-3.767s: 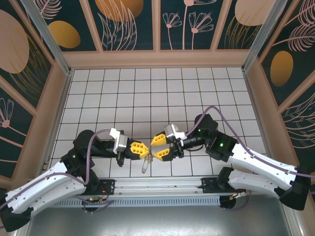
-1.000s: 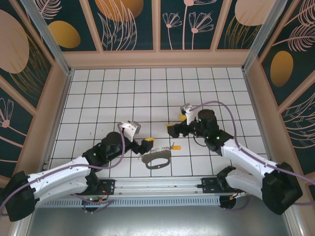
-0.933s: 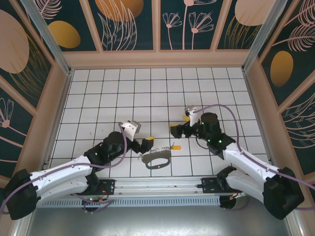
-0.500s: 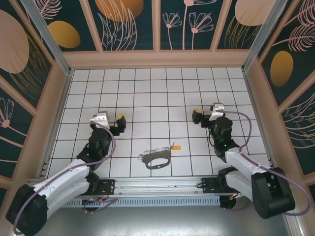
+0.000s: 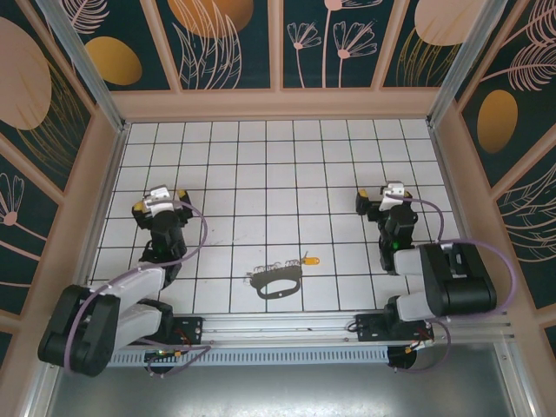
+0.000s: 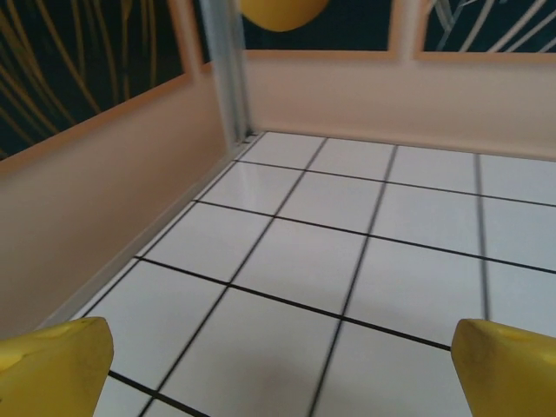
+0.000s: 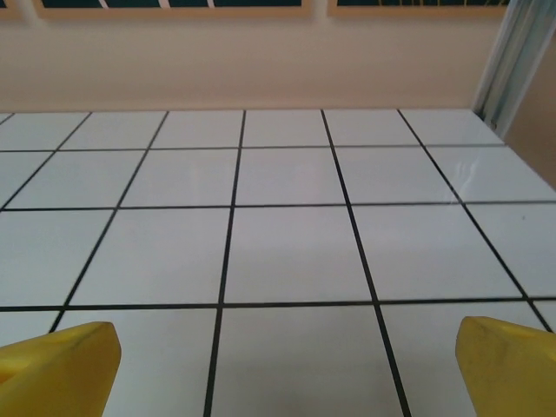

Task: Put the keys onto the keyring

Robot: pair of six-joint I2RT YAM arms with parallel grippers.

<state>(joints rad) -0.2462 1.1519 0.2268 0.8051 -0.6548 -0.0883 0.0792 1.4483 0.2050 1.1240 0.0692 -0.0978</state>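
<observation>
With left end effector (image 5: 161, 207) and right end effector (image 5: 380, 200) both apart and empty, the thin, slippery keys (image 5: 288, 261) probably want pinching by the head, the limp keyring (image 5: 276, 284) by its strap.

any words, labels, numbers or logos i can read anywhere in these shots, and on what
None can be read.
On the wall panels: leaf and flower drawings, no lettering.
On the tiled table: plain black grid lines, no marks.
On the keys and the keyring: too small to tell any stamp or brand.
</observation>
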